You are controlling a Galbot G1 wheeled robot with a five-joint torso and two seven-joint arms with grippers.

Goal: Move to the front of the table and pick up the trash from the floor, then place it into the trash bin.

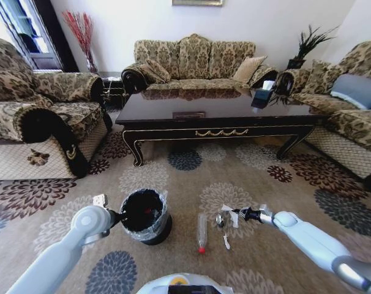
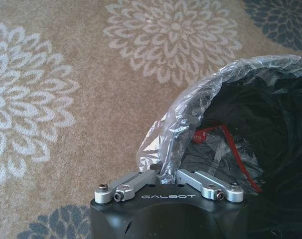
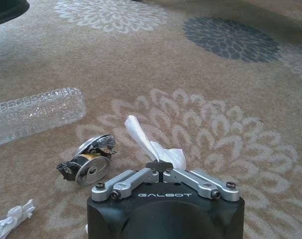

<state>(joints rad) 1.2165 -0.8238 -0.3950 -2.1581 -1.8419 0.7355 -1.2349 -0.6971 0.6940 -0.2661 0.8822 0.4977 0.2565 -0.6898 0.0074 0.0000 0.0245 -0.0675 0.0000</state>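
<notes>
"GALBOT" is printed on both wrists. Right hand, clenched on a white paper scrap, sits beside the bottle. Left hand, clenched on the liner, touches the trash bin rim.

I am steering through a home living room: patterned sofas around a dark coffee table on flowered carpet.

open carpet between table and trash bin, bottle beside the bin
</notes>
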